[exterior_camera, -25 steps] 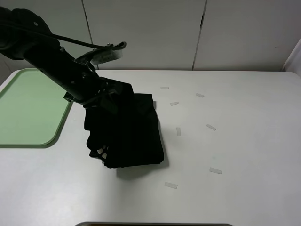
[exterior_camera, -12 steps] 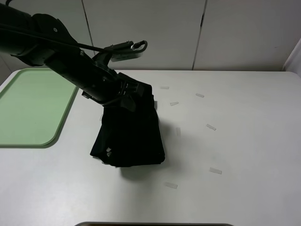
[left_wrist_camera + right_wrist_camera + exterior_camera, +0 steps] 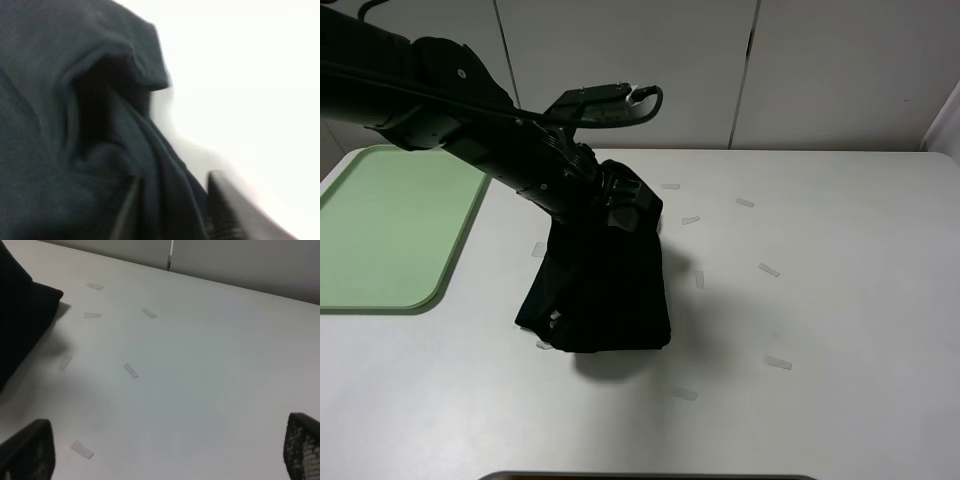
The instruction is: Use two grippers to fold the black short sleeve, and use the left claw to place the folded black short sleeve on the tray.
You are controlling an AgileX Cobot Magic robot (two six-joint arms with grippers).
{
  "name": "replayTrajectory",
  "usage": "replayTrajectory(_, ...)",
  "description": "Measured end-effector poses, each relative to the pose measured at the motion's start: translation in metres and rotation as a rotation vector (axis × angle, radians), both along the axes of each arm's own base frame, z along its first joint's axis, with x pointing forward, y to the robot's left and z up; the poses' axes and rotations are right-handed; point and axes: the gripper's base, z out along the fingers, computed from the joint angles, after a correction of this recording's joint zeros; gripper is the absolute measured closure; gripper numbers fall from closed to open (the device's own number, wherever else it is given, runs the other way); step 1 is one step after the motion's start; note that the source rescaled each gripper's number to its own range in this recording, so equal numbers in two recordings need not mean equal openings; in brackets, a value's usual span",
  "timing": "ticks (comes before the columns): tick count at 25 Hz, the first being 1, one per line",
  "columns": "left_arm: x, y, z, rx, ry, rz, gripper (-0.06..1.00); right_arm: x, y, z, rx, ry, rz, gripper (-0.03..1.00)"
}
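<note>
1. Table (image 3: 840, 330), white: small tape scraps (image 3: 779, 363) are lying scattered from 1 to 5 o'clock of the shirt.
2. Right gripper (image 3: 165, 455): appearing only in its own wrist view, it is hovering over bare table with its jaws spread wide, holding nothing.
3. Black short sleeve (image 3: 605, 300): being folded into a compact bundle near the table's middle. Its lower end is resting on the surface and its upper end is being held up. It is sitting well apart from the tray.
4. Left gripper (image 3: 620, 205): at the bundle's 12 o'clock end, the jaws are pinching the cloth. The wrist view is showing dark folds beside one of the fingers (image 3: 227, 215).
5. Tray (image 3: 380, 230), pale green: lying at 9 o'clock of the bundle, not yet receiving it.
6. Step, as judged: folding is still under way and the transfer is yet to begin. The next move is calling for carrying the held cloth on toward 3 o'clock to finish the fold, keeping the shirt on the table.
</note>
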Motion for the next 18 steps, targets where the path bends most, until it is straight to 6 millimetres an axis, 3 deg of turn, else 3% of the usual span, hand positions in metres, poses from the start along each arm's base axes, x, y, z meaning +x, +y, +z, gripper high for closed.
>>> replayTrajectory(5, -0.009, -0.016, 0.002, 0.005, -0.069, -0.062, 0.39, 0.000, 0.000, 0.000, 0.000, 0.000, 0.000, -0.03)
replayTrajectory(18, -0.052, -0.070, 0.006, -0.033, -0.213, -0.194, 0.35, 0.000, 0.000, 0.000, 0.000, 0.000, 0.000, -0.03)
